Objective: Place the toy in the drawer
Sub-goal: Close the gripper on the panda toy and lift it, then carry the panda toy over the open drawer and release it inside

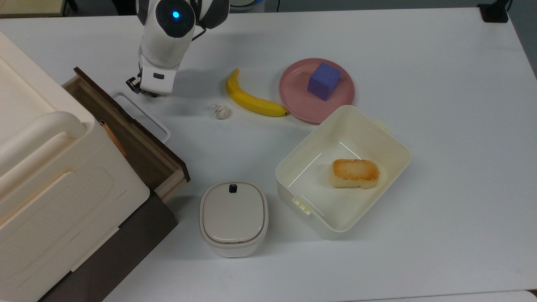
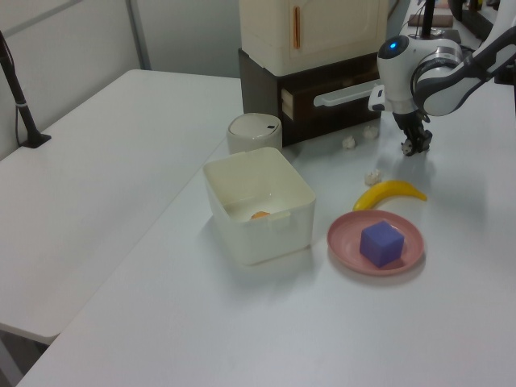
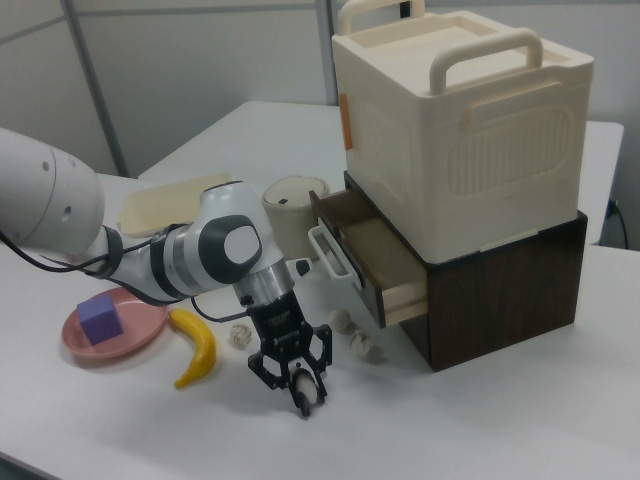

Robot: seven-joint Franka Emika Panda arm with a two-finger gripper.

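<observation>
Right view: the gripper point(image 3: 297, 383) stands low on the table, its fingers closed on the toy point(image 3: 304, 389).

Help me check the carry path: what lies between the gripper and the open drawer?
In the top view, the drawer's white loop handle lies between the gripper and the drawer; the rest is bare white table.

Drawer point(image 1: 126, 134) stands open, its top clear from above; white loop handle point(image 1: 140, 115) juts toward the tool point(image 3: 298, 385). Paper wads point(image 3: 350, 335) lie on the desk point(image 1: 419, 63) beneath the drawer. Banana point(image 1: 251, 98) sits to the top view's right.
</observation>
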